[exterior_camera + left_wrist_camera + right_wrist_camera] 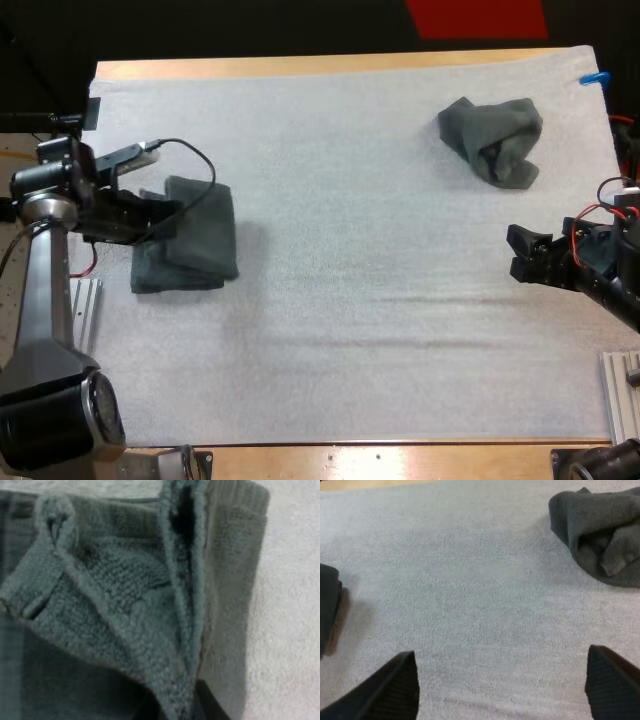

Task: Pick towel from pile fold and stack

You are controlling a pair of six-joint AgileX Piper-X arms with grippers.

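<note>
A folded dark grey-green towel stack point(195, 240) lies at the left of the white mat point(350, 340). My left gripper point(165, 218) sits at the stack's left edge. Up close, a ridge of the towel point(185, 630) runs down between its dark fingers point(212, 705), which press on it from both sides. A crumpled towel point(492, 138) lies at the far right of the mat. My right gripper point(522, 255) hovers near the mat's right edge, in front of that towel, open with wide-apart fingertips point(390, 690) over bare mat. The crumpled towel point(600, 530) and the stack's edge point(327, 605) lie ahead of it.
Small metal rails sit off the mat at the left point(85, 300) and at the lower right point(620, 385). The table's wooden rim point(330, 65) runs along the far side. Wide bare mat lies between the two towels.
</note>
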